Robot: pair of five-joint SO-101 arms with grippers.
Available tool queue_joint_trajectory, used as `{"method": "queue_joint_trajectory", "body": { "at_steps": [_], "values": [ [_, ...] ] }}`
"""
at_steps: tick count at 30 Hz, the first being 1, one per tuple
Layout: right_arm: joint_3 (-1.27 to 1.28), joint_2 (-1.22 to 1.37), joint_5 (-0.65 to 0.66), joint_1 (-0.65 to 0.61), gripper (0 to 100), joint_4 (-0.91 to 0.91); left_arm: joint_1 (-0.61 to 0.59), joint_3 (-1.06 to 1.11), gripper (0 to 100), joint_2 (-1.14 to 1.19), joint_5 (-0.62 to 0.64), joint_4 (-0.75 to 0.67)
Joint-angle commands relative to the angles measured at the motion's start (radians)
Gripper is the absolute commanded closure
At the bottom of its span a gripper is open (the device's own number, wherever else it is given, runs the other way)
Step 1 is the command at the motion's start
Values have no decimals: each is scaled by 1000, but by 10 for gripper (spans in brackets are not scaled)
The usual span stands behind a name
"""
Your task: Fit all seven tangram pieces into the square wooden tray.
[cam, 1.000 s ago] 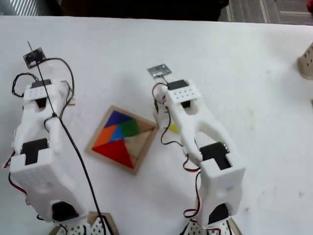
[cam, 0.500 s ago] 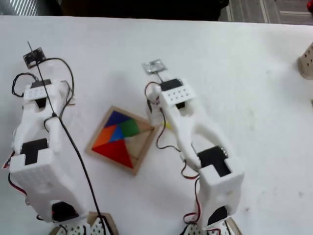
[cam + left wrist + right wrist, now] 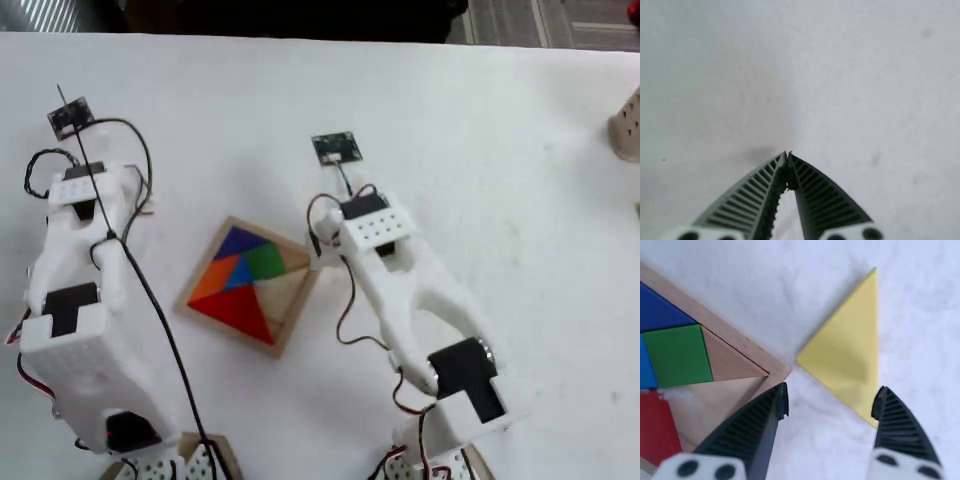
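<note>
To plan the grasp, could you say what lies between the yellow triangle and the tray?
In the right wrist view, just bare table separates the triangle and the tray.

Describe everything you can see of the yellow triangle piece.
The yellow triangular tangram piece is flat, matte and unmarked, lying on the white table just outside a corner of the square wooden tray; whether they touch is unclear. The right gripper hovers over it, jaws open, nothing holding it.

A white counter (image 3: pixel 500 110) spreads across the view. At its right edge stands a tan block (image 3: pixel 627 125) dotted with rows of small holes. Grey floor tiles (image 3: pixel 590 20) show beyond the counter's far edge.
</note>
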Motion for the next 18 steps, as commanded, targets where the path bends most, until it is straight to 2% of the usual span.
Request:
{"method": "queue_joint_trajectory", "body": {
  "at_steps": [1,9,14,18],
  "values": [
    [28,-30,-6,25,731,-125,19,-55,978,-7,-6,6],
    [-83,88,-6,27,721,-77,35,-55,978,-7,-6,8],
    [-141,156,-6,24,617,-30,36,-55,978,-8,-6,8],
    [-187,199,-6,27,635,-15,36,-55,978,-8,-6,8]
  ]
}}
